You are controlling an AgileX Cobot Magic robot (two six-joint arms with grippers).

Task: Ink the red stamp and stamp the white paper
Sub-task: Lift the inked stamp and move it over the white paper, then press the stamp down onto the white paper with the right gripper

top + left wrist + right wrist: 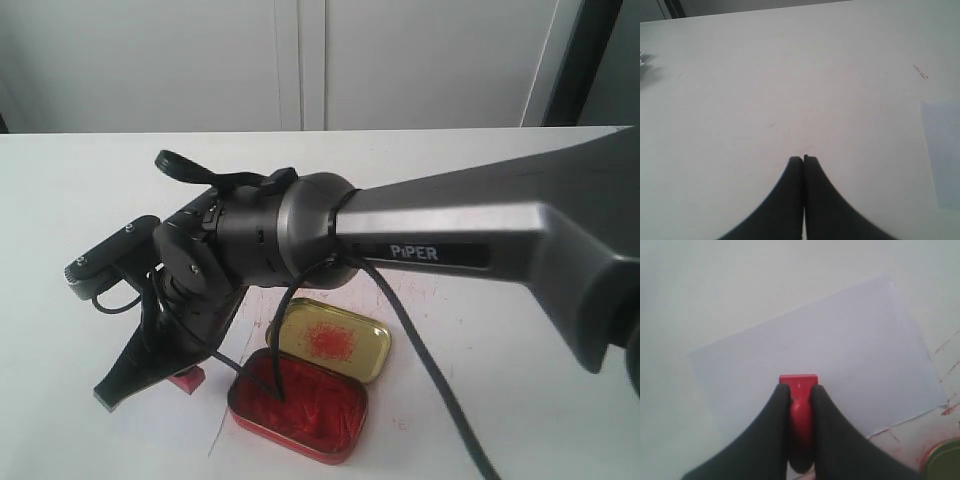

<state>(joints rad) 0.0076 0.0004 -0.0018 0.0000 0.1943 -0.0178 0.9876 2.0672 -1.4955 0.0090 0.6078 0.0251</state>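
Observation:
My right gripper is shut on the red stamp, whose square head pokes out past the black fingertips. The stamp sits over the white paper, near that sheet's edge; I cannot tell whether it touches. In the exterior view the right arm reaches across to the left, and the red stamp shows low beside the right gripper; the arm hides only part of the paper there. My left gripper is shut on nothing above bare table, with a corner of the white paper off to one side.
The red tin of ink paste lies open at the front. Its gold lid, smudged red, sits just behind it, and the lid's rim shows near the paper's corner. Red scratch marks streak the white table there.

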